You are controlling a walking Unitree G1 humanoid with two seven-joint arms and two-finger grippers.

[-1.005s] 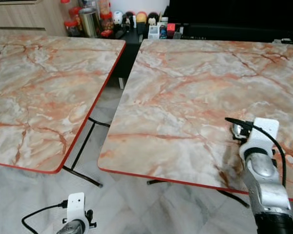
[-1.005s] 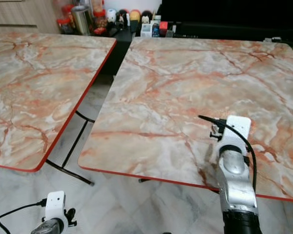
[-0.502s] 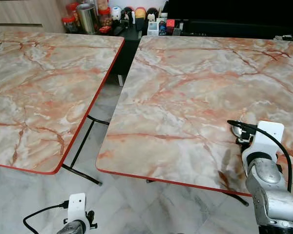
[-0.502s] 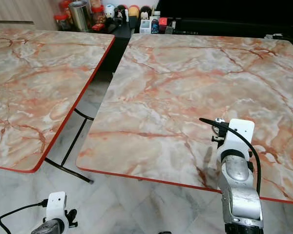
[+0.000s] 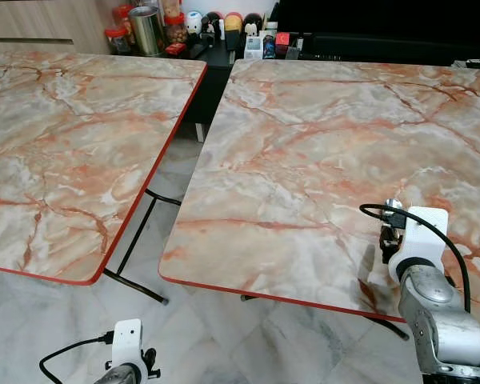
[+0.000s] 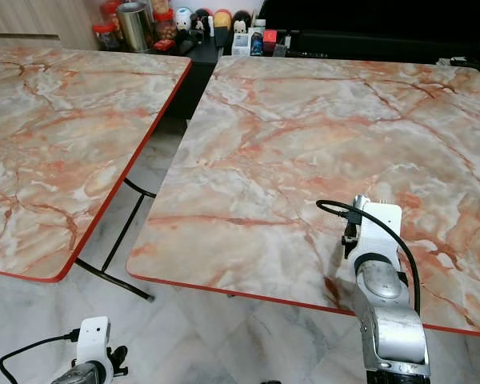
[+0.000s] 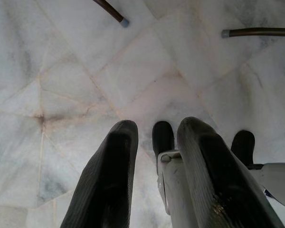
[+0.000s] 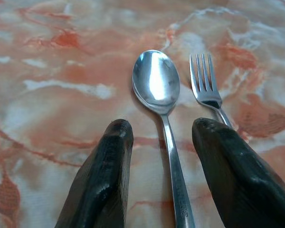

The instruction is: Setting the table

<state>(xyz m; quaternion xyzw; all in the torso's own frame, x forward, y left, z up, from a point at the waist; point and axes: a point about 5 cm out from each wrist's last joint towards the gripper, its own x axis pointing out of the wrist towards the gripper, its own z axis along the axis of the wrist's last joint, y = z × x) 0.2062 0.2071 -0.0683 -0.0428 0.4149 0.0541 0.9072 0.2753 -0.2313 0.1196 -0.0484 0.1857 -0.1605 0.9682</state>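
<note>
Spoon [image 8: 156, 80] and fork [image 8: 205, 85] side by side on table [image 5: 304, 144].
Right gripper [image 8: 164, 166] fingers apart astride spoon handle; left gripper [image 7: 154, 175] fingers apart above floor [image 7: 85, 71].

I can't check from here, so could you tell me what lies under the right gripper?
Under the right gripper, a spoon and fork lie on the marble table; their handle ends are covered.

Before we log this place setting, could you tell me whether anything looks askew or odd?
Nothing stands out: the spoon and fork lie side by side on the marble table, apart, with the open right tool over the spoon's handle.
</note>
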